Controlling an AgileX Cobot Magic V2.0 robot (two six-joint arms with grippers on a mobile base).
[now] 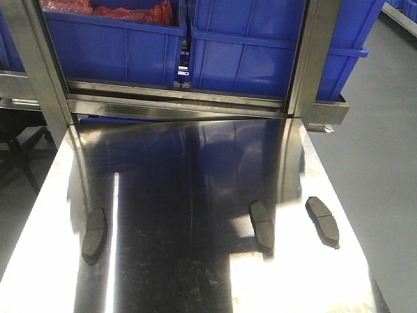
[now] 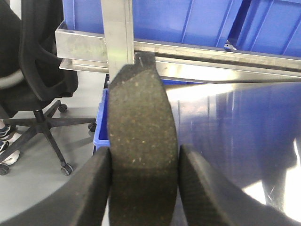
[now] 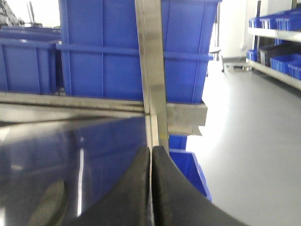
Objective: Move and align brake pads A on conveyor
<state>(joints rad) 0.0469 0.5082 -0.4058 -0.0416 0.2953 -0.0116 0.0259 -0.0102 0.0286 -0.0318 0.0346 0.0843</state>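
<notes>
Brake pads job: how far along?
Done: nothing visible; no conveyor in view. In hand: left tool shut on the held pad; right tool shut, empty. To do: left pad, middle pad and right pad lie apart on the steel table.

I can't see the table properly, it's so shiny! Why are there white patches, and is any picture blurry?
Front view: the steel table mirrors light as white glare streaks. Left wrist view: the brake pad in the left gripper looks blurred. Right wrist view: everything is soft and hazy, the floor washed out.
</notes>
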